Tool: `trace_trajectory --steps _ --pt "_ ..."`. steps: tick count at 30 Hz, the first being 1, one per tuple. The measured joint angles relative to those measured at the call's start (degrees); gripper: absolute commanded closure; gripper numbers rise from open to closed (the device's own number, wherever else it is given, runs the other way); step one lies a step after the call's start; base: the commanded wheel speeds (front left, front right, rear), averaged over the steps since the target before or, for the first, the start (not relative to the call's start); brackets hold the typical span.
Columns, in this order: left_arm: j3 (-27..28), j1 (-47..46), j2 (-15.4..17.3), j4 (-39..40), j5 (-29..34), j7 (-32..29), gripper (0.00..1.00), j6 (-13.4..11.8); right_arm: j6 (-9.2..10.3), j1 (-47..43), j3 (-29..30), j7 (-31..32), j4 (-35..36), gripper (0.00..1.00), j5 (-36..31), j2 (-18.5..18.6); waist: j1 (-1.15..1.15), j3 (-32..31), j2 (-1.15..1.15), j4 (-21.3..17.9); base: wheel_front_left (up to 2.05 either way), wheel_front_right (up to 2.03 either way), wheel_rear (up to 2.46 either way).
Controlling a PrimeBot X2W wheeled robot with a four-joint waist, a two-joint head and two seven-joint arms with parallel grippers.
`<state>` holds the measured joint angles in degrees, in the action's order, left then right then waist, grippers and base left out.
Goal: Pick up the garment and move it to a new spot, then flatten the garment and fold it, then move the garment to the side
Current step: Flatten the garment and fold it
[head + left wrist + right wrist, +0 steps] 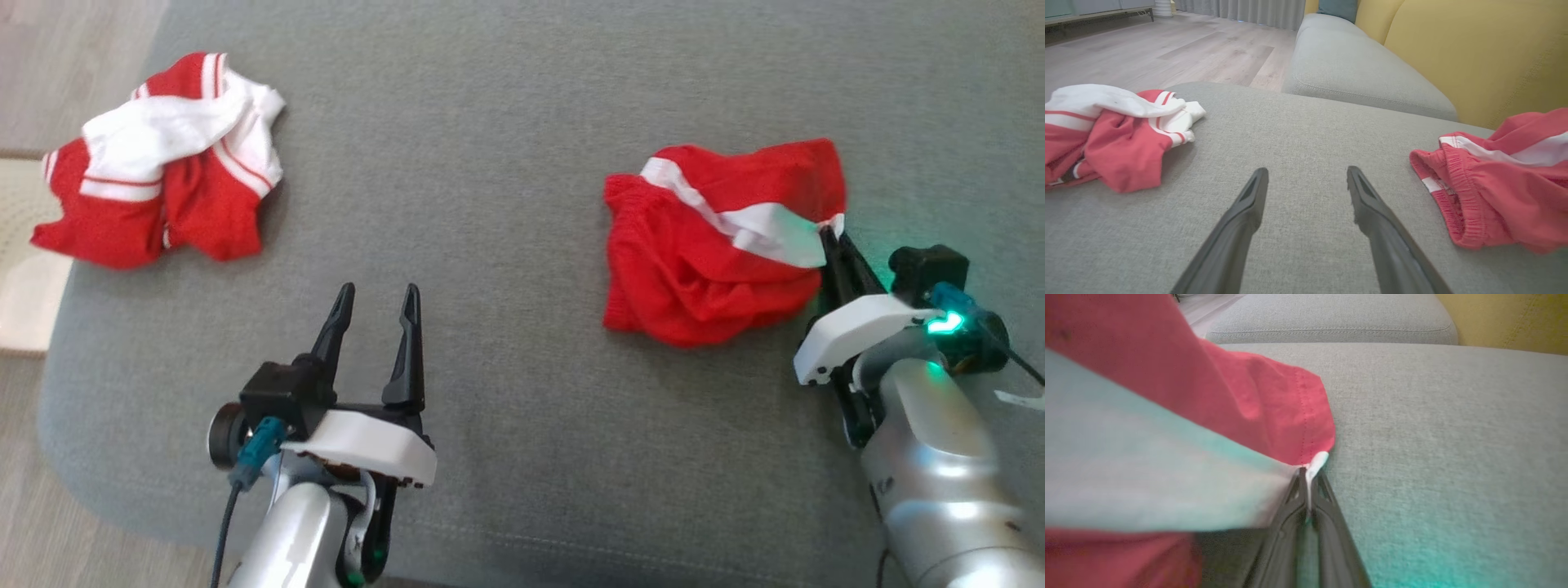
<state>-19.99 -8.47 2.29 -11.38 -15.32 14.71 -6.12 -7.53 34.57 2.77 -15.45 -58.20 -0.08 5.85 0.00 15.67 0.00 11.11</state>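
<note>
Pick-up step: right gripper [1308, 475], jaws clenched on the red shorts [694, 261] at a corner (left gripper [377, 298] released) — next, lift and carry.

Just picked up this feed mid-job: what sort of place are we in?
Most likely a home living room: the work surface is a grey sofa seat, with yellow back cushions behind it, wood-look flooring and curtains beyond.
</note>
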Motion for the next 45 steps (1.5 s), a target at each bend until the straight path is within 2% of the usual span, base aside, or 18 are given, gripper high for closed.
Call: trace_trajectory --steps 4,8,11,18,25,30,34,39,41,45 --pt "0.1 0.0 0.0 0.0 0.0 0.0 0.0 0.0 0.0 -0.5 0.3 0.4 0.9 1.0 0.2 -0.3 0.0 -0.8 0.0 -1.5 0.0 0.0 0.0" --pt "0.3 0.0 0.0 -0.2 0.0 0.0 0.0 0.0 0.0 -3.2 0.8 0.7 6.9 1.0 1.7 0.3 0.0 -2.6 0.0 -3.2 0.0 0.0 0.0" --pt "0.3 0.2 0.0 -0.6 0.0 0.0 0.0 0.1 0.0 -3.3 -1.6 0.7 12.2 1.0 2.8 0.5 0.0 -3.9 0.0 -4.1 0.0 0.0 0.0" --pt "-0.1 2.1 0.0 -2.1 -1.6 0.0 0.0 0.1 0.0 1.9 -13.3 0.7 20.7 1.0 6.8 2.1 0.0 -7.3 0.0 -4.9 0.0 0.0 0.0" --pt "-1.8 3.6 0.1 -2.9 -3.5 0.0 0.0 -0.5 0.0 15.0 -27.5 0.7 20.6 1.0 11.0 1.4 0.0 -10.4 0.0 -2.8 0.0 0.0 0.0" --pt "-2.4 5.1 0.2 -3.3 -5.0 0.0 0.0 -1.0 0.0 22.0 -33.4 0.7 20.9 1.0 14.7 -0.9 0.0 -12.0 0.0 -0.2 0.0 0.0 0.0" --pt "-3.1 5.9 0.3 -3.4 -5.0 0.0 0.0 -1.2 0.0 25.9 -34.0 0.7 23.3 1.0 16.3 -1.6 0.0 -13.1 0.0 0.7 0.0 0.0 0.0" --pt "-3.1 6.1 0.4 -3.4 -4.9 0.0 0.0 -1.4 0.0 24.8 -33.8 0.6 22.9 1.0 16.7 -1.1 0.0 -13.1 0.0 -1.1 0.0 0.0 0.0" --pt "-3.0 6.1 0.4 -3.4 -4.9 0.0 0.0 -1.4 0.0 21.6 -33.4 0.6 22.0 1.0 16.7 0.9 0.0 -12.8 0.0 -2.3 0.0 0.0 0.0" --pt "-2.9 5.9 0.4 -3.5 -4.3 0.0 0.0 -1.3 0.0 11.1 -29.1 0.7 19.4 1.0 16.7 6.0 0.0 -12.0 0.0 -4.8 0.0 0.0 0.0"
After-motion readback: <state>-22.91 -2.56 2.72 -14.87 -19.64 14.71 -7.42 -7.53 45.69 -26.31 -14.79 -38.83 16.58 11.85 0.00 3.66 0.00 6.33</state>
